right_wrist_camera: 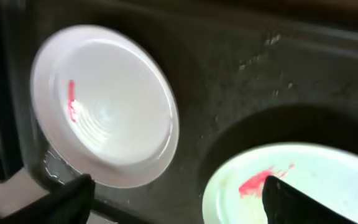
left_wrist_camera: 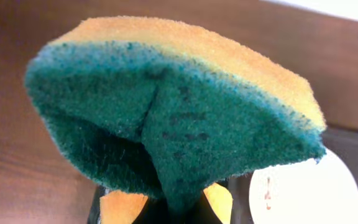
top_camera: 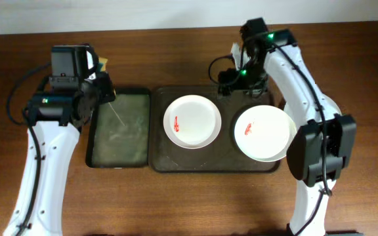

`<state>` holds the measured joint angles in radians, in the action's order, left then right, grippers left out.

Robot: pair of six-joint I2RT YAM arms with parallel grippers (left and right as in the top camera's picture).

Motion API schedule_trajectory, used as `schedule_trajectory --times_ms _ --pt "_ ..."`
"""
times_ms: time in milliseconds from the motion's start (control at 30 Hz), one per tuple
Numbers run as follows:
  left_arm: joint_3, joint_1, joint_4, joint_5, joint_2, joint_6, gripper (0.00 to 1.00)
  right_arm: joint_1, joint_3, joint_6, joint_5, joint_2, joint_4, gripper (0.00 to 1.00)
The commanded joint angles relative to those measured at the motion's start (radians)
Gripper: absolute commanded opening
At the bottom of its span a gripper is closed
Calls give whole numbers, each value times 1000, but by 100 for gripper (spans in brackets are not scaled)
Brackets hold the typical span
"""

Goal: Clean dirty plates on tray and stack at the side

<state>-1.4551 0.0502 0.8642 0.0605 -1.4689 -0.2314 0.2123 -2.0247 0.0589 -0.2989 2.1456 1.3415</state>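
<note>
Scrubbing step, not yet begun: my left pincer clamps the sponge left of the tray, and my right pincer stands wide over its far side, where the white plate and the pale plate carry red smears. Next, I judge, the right pincer must seat on one rim. Only the overhead view places both arms - only the left wrist view shows the sponge's fold.

We look down on a wooden surface, dark reddish-brown, its fine grain running from left to right across nearly the whole overhead view. Beyond its far edge lies a pale, off-white band, plain and featureless; we cannot tell whether it is wall or floor. The left wrist view catches the same pale strip in its upper right corner. The light is even and soft, with only faint shadows on the wood.
</note>
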Motion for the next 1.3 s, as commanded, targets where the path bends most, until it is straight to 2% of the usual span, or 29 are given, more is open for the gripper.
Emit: schedule_trajectory --times_ms 0,33,67,133,233,400,433,533,567,600,667,733,800,900,967,1067,1167,1267 --pt "-3 2 23 7 -62 2 0 -6 -48 -141 -108 -6 54 76" --pt "-3 2 29 7 -72 2 0 -6 -41 -160 -113 -6 55 37" --pt "-3 2 39 6 -85 2 0 -6 -33 -160 -115 -6 55 4" --pt "-3 2 57 6 -107 2 0 -18 -13 -241 -230 -6 54 4" --pt "-3 2 63 -11 -121 2 0 -74 19 -254 -374 -6 53 4" --pt "-3 2 83 -58 -121 2 0 -160 120 -278 -443 -5 30 6" --pt "-3 2 91 -58 -121 2 0 -174 148 -291 -475 -5 16 19" --pt "-3 2 103 -58 -121 2 0 -175 208 -287 -477 -5 -29 47" --pt "-3 2 103 -58 -121 2 0 -162 234 -286 -472 -5 -63 52" --pt "-3 2 103 -58 -121 2 0 -148 250 -261 -441 -5 -97 52" --pt "-3 2 107 -58 -121 2 0 -108 276 -121 -276 -5 -171 51" --pt "-3 2 117 -58 -121 2 0 -63 295 -55 -168 -5 -229 42" --pt "-2 2 120 -58 -121 2 0 -32 313 -25 -131 -5 -272 38" --pt "-3 2 125 -58 -121 2 0 8 355 -9 -103 -5 -348 36" --pt "-3 2 132 -58 -121 2 0 19 414 10 -89 -5 -419 30" --pt "-3 2 139 -58 -121 2 0 23 486 22 -89 -5 -490 30" --pt "-3 2 140 -58 -121 2 0 24 497 33 -90 -5 -505 17" --pt "-3 2 145 -58 -121 2 0 24 497 33 -93 -5 -504 14"
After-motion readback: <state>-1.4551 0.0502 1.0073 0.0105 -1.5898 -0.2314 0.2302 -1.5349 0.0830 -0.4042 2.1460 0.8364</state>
